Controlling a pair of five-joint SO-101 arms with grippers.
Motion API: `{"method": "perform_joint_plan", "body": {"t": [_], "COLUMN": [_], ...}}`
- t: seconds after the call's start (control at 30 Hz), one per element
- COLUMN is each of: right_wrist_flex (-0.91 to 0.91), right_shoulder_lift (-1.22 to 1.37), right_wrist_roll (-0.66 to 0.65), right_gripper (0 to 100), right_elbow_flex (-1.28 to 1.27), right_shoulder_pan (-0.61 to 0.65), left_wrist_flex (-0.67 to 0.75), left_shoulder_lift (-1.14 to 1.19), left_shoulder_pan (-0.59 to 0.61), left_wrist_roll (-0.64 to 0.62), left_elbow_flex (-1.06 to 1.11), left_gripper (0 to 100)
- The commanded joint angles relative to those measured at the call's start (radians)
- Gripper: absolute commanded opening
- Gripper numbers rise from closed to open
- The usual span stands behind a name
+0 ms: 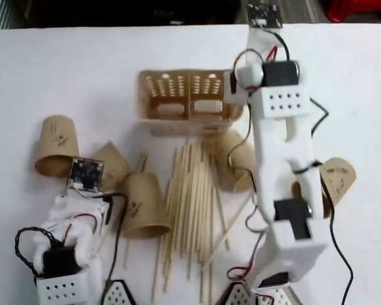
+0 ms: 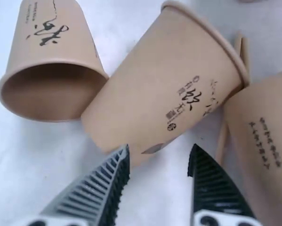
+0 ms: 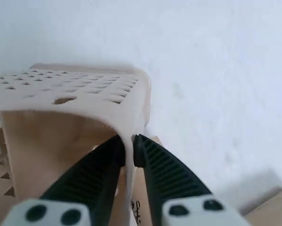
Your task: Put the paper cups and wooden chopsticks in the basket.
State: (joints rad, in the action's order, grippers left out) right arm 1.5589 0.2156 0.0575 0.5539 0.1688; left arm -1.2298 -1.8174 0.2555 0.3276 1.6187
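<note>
Right wrist view: right end effector (image 3: 129,142) pinching basket (image 3: 75,87) rim.

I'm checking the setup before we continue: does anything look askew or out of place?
The basket seems upright, the right tool shut on its wall. Paper cups lie toppled and chopsticks scattered beside it.

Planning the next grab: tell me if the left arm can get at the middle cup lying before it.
Probably yes. The left gripper is open, its fingers poised at the middle cup's closed end with nothing between, though neighbouring cups lie close on both sides.
</note>
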Motion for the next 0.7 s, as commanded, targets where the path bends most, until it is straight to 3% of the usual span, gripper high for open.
{"method": "perform_joint_plan", "body": {"t": [0.0,0.33,0.57,0.67], "right_wrist_flex": [0.136,0.160,0.159,0.159], "right_shoulder_lift": [0.107,0.220,0.180,0.142], "right_wrist_roll": [0.008,-0.046,-0.152,-0.206], "right_gripper": [1.8,2.6,25.2,26.1], "right_elbow_flex": [0.265,0.356,0.413,0.434], "right_shoulder_pan": [-0.016,-0.038,-0.041,-0.041], "left_wrist_flex": [-0.002,-0.002,-0.002,-0.002], "left_shoulder_lift": [-0.002,-0.002,-0.002,-0.002], "left_shoulder_pan": [0.007,0.007,0.007,0.007], "left_wrist_roll": [0.000,0.000,0.000,0.000], "left_elbow_flex": [-0.009,-0.008,-0.008,-0.008], "left_gripper": [21,21,21,21]}}
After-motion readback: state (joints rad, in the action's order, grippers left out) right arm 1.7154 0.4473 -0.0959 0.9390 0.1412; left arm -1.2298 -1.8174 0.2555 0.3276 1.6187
